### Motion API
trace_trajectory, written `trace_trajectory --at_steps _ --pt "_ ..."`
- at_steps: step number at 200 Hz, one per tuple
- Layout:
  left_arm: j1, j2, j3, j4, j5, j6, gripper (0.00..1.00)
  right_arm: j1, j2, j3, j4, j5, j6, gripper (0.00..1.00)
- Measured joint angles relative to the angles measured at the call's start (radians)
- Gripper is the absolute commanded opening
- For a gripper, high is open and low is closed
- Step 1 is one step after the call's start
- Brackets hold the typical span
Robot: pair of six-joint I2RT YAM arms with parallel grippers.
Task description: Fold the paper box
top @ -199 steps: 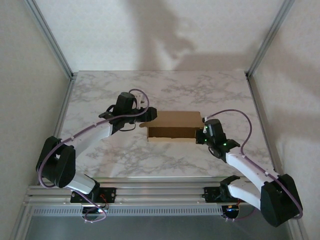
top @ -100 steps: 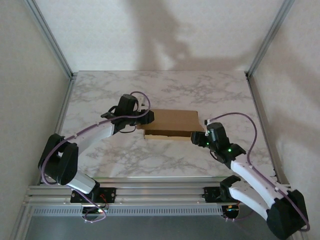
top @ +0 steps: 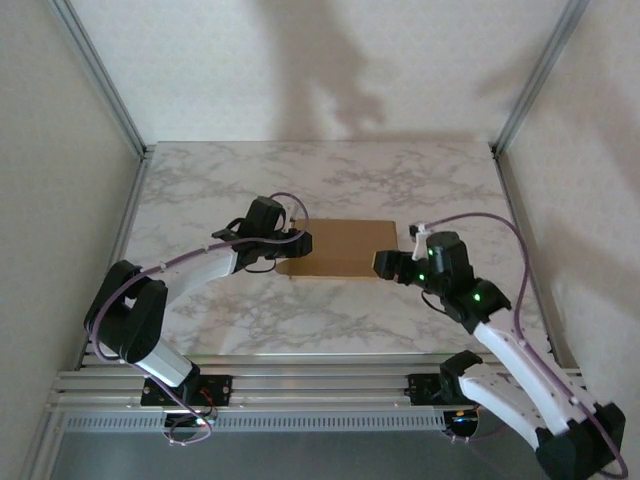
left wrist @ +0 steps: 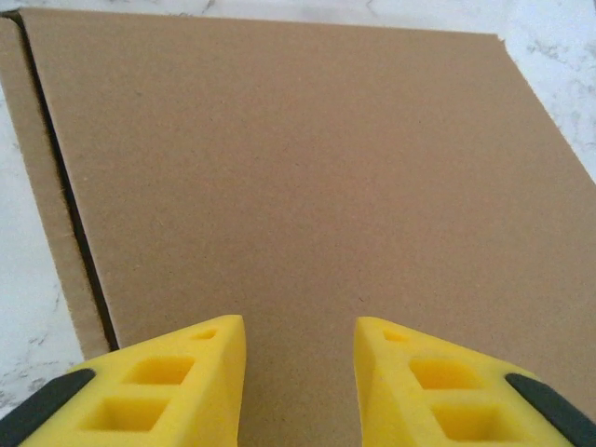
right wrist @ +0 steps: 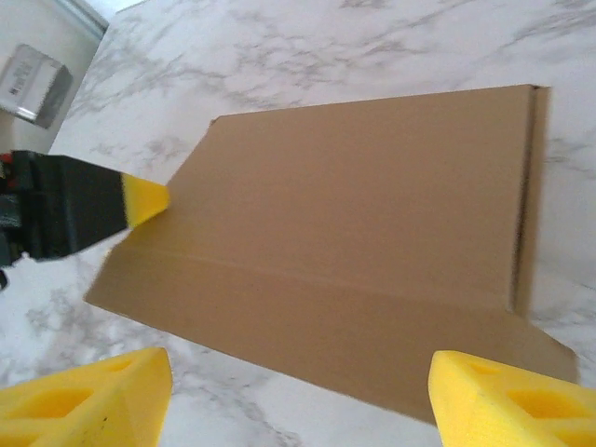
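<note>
Top view: paper box (top: 335, 248) lies flat, lid down, mid-frame on the marble table (top: 250, 170). Left gripper (top: 297, 240) is at its left edge, right gripper (top: 385, 263) at its right edge.
Left wrist: left fingers (left wrist: 186, 372) partly closed, over the brown lid.
Right wrist: right fingers (right wrist: 84, 400) spread wide, grasping nothing; box mid-frame.

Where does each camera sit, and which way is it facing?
Top external: above and behind the robot, looking down at the table; both arms show, left gripper and right gripper flanking the paper box.
Left wrist: on the left arm, facing along its fingers across the box top.
Right wrist: on the right arm, facing over the box, fingers at bottom corners.
Shared: the box.
</note>
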Motion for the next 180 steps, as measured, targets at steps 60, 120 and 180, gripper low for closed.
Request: trace_trajectory --at_steps 60,120,180 --pt "-0.002 0.0 -0.04 0.031 -0.021 -0.001 0.36 -0.029 0.319 0.103 0.061 -0.098 0.022 0.74" --pt "-0.006 0.022 -0.072 0.057 -0.034 -0.001 0.37 -0.138 0.461 0.07 0.13 -0.162 0.075 0.74" --pt "-0.022 0.042 -0.095 0.106 -0.058 -0.015 0.37 -0.139 0.521 0.045 0.143 -0.169 0.076 0.74"
